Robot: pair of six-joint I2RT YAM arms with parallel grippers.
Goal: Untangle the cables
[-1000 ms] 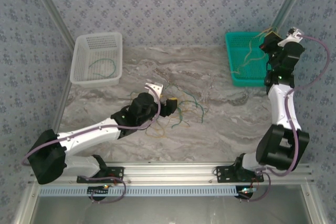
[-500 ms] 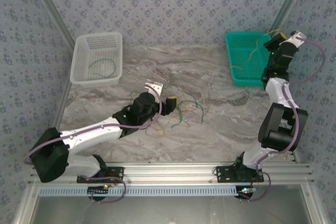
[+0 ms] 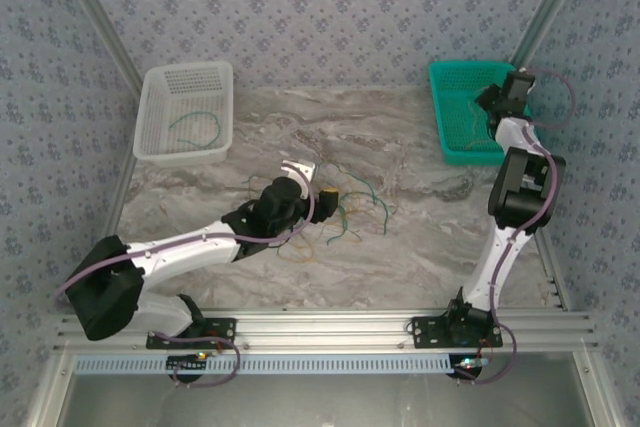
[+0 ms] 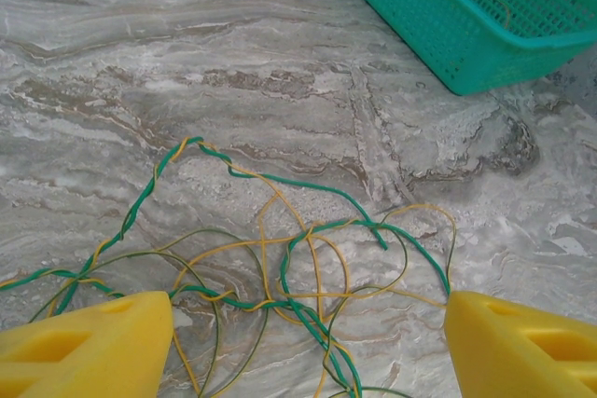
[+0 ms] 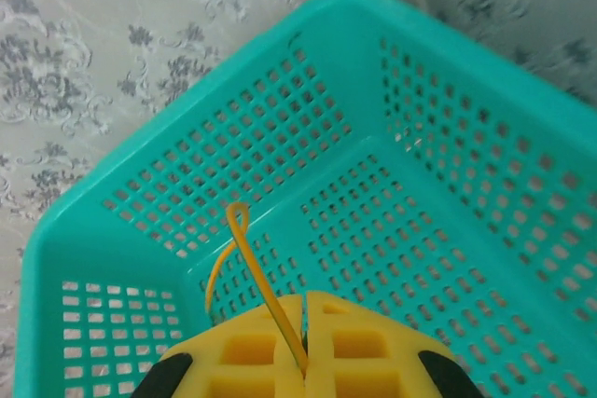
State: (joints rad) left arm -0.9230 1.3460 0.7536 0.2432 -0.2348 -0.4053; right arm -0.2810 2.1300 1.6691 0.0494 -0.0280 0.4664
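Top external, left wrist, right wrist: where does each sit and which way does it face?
Top external: above and behind the bases, looking down on the table; both arms, left gripper at the cables, right gripper over the teal basket.
Left wrist: looks forward and down at the cables, teal basket beyond; own jaws wide apart.
Right wrist: looks down into the teal basket; own jaws shut on a yellow cable.
Shared: all three show the teal basket.

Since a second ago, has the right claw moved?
Yes. The right claw shifted left and nearer, from the teal basket's right rim to above its floor.
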